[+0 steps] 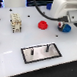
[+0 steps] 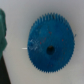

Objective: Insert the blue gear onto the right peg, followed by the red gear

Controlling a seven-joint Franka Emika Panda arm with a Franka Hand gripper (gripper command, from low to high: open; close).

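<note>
White tabletop (image 1: 10, 50) fills most of the exterior view, dark clutter along the far edge. Arm comes in from the far right of the exterior view, gripper (image 1: 63, 25) low over the blue gear (image 1: 64, 28). Can't tell whether the pincer is released or clenched; fingertips not resolvable in either view. Grey plate (image 1: 33, 55) with black rim sits near-centre, tilted, two pins on it; the right peg (image 1: 46, 47) is upright and bare. Wrist view shows the blue gear (image 2: 50, 43) flat on the table, toothed rim and dark centre hole visible. Red gear (image 1: 42, 24) lies left of the blue one, apart from it, far from the plate.
</note>
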